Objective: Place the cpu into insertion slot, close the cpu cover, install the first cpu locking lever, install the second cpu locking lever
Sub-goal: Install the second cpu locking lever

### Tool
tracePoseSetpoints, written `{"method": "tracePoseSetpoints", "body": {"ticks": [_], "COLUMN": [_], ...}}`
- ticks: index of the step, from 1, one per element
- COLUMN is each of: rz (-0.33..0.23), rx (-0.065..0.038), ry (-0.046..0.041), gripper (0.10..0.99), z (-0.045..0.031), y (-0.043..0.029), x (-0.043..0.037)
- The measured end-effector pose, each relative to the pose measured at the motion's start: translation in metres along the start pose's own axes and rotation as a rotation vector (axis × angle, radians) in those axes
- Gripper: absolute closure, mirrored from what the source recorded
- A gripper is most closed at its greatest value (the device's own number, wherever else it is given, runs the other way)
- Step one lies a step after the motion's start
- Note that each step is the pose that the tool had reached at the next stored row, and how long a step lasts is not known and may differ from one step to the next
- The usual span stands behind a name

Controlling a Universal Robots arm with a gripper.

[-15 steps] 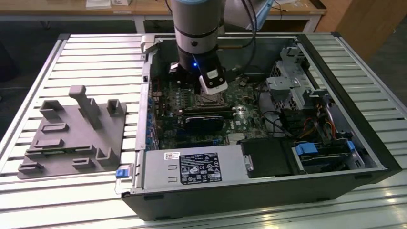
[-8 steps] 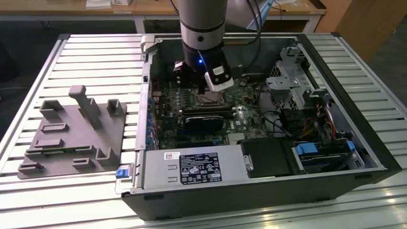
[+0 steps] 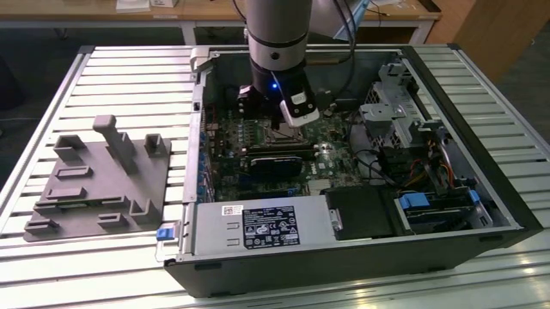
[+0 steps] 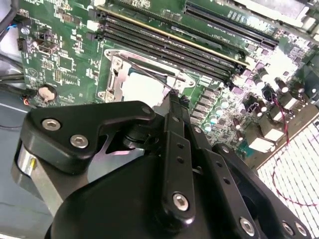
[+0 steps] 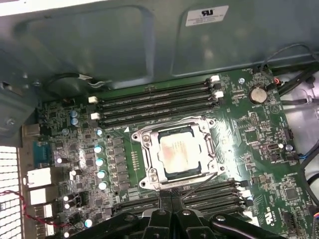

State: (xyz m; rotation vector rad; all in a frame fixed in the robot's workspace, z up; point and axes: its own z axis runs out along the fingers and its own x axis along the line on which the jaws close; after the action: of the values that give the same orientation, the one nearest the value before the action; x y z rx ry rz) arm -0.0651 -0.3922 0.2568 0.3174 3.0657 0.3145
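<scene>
The cpu (image 5: 177, 149) lies in the insertion slot (image 5: 145, 172) on the green board, pale metal face up. The cpu cover (image 5: 149, 147) lies flat around it as a silvery frame. A thin wire locking lever (image 5: 199, 183) runs along the socket edge nearest my fingertips; the same kind of wire (image 4: 152, 74) crosses the socket in the second wrist view. My gripper (image 5: 167, 198) is shut, its tips together just at that socket edge, and I cannot tell whether they touch the lever. In the exterior view the gripper (image 3: 297, 132) hangs inside the open computer case over the socket.
Long black memory slots (image 5: 159, 99) flank the socket on both sides. A black card (image 3: 275, 164), a power supply (image 3: 257, 228) and a drive cage with cables (image 3: 391, 122) crowd the case. A grey fixture block (image 3: 94, 187) sits on the slatted table at the exterior view's left.
</scene>
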Motion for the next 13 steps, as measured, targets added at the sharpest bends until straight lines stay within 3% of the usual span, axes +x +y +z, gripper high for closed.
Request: {"method": "tracePoseSetpoints", "body": {"ticks": [13], "rz": [0.005], "rx": [0.002], "ry": [0.0098], "gripper": [0.98], "z": [0.0198], "y": [-0.0069], "x": [-0.0029]}}
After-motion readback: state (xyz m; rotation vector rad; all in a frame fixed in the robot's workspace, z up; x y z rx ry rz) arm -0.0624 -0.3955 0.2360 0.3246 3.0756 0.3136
